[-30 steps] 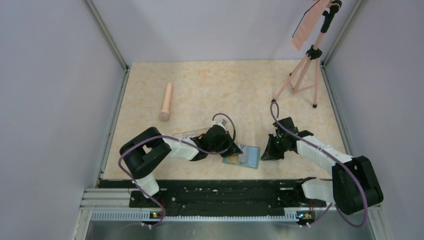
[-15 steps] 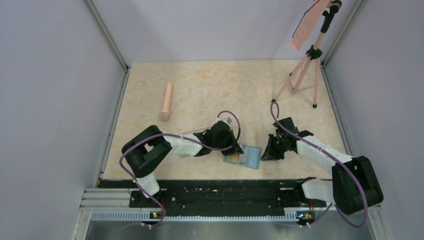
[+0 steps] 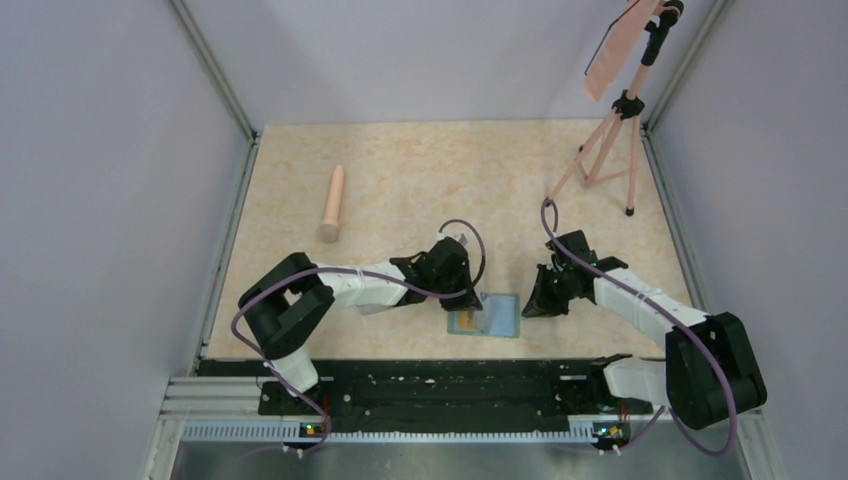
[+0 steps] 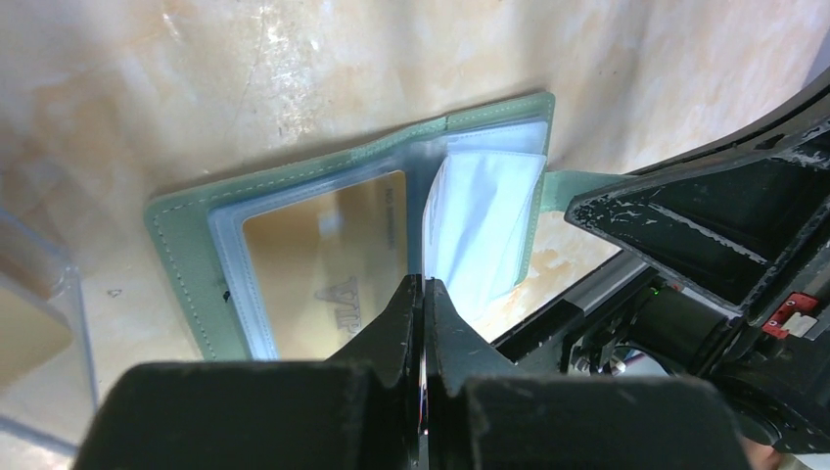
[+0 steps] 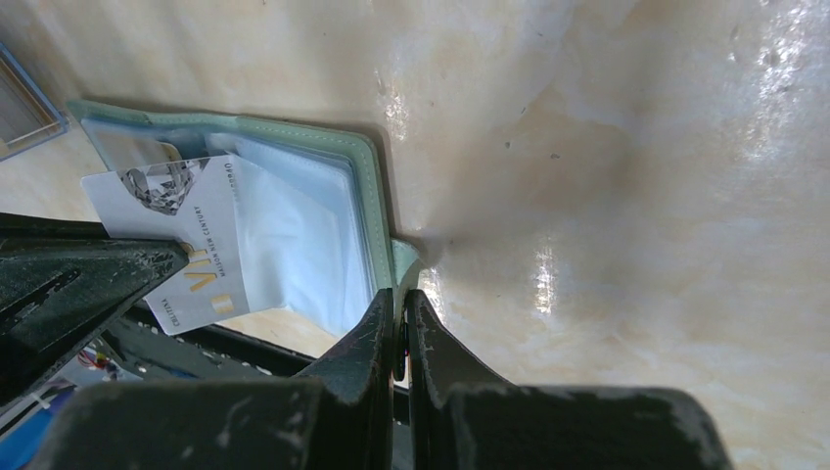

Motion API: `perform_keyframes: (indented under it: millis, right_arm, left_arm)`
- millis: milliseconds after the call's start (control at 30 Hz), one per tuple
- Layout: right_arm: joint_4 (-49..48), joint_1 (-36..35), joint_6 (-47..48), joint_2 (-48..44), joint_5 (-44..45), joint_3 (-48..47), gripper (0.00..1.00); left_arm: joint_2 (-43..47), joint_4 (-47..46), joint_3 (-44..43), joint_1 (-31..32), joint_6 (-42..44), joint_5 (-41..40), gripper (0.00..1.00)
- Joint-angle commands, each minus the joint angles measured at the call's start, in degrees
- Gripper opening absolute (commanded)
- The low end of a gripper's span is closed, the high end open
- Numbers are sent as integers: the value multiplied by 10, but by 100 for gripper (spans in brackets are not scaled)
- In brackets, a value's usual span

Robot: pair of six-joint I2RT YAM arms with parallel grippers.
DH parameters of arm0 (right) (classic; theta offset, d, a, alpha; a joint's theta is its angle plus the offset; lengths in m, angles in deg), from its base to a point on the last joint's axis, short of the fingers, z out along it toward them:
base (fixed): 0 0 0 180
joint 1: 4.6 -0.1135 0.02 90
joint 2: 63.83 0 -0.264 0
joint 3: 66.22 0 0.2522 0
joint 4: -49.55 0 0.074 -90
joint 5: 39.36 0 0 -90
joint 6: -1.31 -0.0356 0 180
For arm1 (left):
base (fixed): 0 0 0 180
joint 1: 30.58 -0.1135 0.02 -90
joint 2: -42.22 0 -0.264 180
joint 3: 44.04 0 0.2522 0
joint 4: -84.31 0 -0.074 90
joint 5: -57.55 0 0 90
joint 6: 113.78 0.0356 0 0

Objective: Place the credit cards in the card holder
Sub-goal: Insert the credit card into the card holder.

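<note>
The green card holder (image 3: 490, 316) lies open on the table near the front edge. A yellow credit card (image 4: 323, 257) sits in its left see-through pocket. My left gripper (image 4: 423, 284) is shut on a pale whitish card (image 5: 181, 250) with gold print, whose far end is at the right-hand pocket pages (image 5: 294, 235). In the top view the left gripper (image 3: 470, 297) is over the holder's left side. My right gripper (image 5: 401, 294) is shut on the holder's small snap tab (image 5: 404, 257) at its right edge.
A clear plastic box (image 4: 34, 328) with a yellow card inside lies left of the holder. A pink cylinder (image 3: 332, 203) lies at the far left. A pink tripod (image 3: 608, 140) stands at the far right. The black rail (image 3: 440, 385) runs along the near edge.
My left gripper has stayed about put with the pale card, over the holder. The right gripper has stayed put on the tab.
</note>
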Motion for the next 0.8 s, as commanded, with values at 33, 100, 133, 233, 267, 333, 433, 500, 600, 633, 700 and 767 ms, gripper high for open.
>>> perform_keyframes:
  millis: [33,100,133,233,267,333,433,500,600,633,700,767]
  right_arm:
    - [-4,0,8,-1,6,-23,0]
    - [-5,0,8,1,6,-23,0]
    - [-6,0,9,1,6,-23,0]
    - [-6,0,9,2,5,-23,0]
    - [-7,0,9,3,5,-23,0]
    - [-8,0,9,4,3,-23,0]
    - [-11,0,11,5,-3,-23,0]
    - [-13,0,10,6,-6,-23,0]
    - [-14,0,12,6,-7,-25,0]
    - [-15,0,11,6,-7,-25,0]
    - [-15,0,11,8,-8,-25,0]
    - [-15,0,12,8,-8,-25,0]
  left_arm:
    - [10,65,-11,5,12,-12,0]
    - [3,67,-15,5,13,-6,0]
    - [1,71,-17,5,11,-5,0]
    - [6,85,-19,5,10,-20,0]
    - [12,84,-18,5,9,-28,0]
    - [26,70,-11,5,11,-35,0]
    - [35,25,-1,4,14,-26,0]
    - [25,3,-6,3,14,-5,0]
    - [-10,-1,-35,3,18,38,0]
    - [-20,-4,-42,3,17,49,0]
    - [-39,-13,-47,3,12,63,0]
    - [-47,-36,-44,3,4,72,0]
